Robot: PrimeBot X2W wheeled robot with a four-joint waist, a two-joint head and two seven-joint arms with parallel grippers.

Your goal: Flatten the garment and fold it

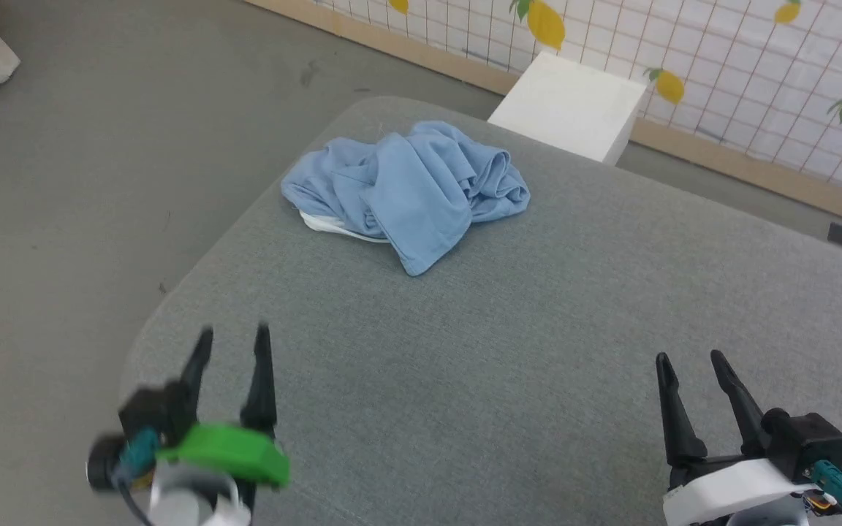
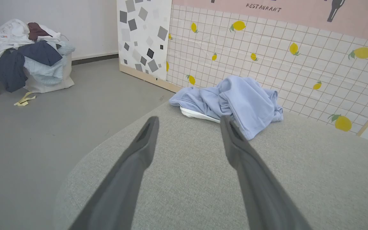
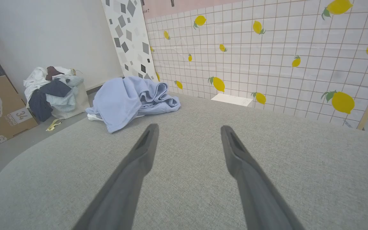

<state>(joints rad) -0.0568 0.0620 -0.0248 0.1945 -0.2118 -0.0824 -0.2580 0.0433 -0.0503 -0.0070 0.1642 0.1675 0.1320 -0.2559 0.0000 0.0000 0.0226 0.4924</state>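
Nearest: left gripper (image 1: 234,332) and right gripper (image 1: 688,356), each with two tapered dark fingers, spread apart, empty, above a grey woven padded surface (image 1: 465,365) with a rounded corner. Farther on it: one garment (image 1: 406,186), soft light blue knit, crumpled in a heap, white edge beneath. Beyond: one white box (image 1: 571,102), smooth grey floor (image 1: 99,146), tiled wall (image 1: 757,73) with yellow lemons, one pile of clothes (image 2: 30,54).

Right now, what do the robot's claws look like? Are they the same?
Both have two long, dark, pointy fingers. The left claw has a bright green band at its base; the right claw has a white one. Each carries a black block with a teal plug and a thin cable.
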